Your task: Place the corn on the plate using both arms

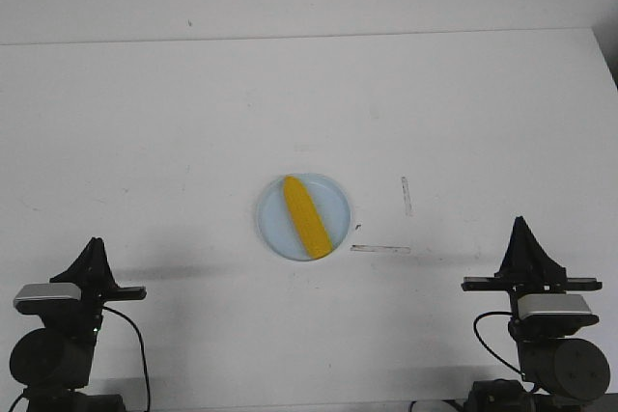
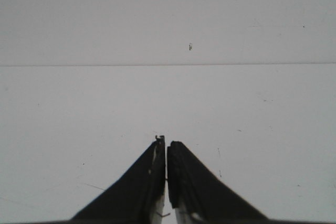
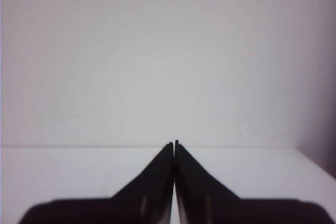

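The yellow corn (image 1: 304, 216) lies diagonally on the pale blue plate (image 1: 272, 227) at the middle of the white table, its pointed end toward the far left. My left gripper (image 1: 94, 242) is shut and empty at the near left, well away from the plate. My right gripper (image 1: 519, 223) is shut and empty at the near right. In the left wrist view the left gripper (image 2: 166, 141) points over bare table; in the right wrist view the right gripper (image 3: 174, 143) points at the table's far edge and the wall. Neither wrist view shows the corn or the plate.
Two short strips of clear tape (image 1: 407, 196) lie on the table right of the plate. The table's far edge (image 1: 309, 38) meets a white wall. The table's right edge (image 1: 606, 65) is near the right arm.
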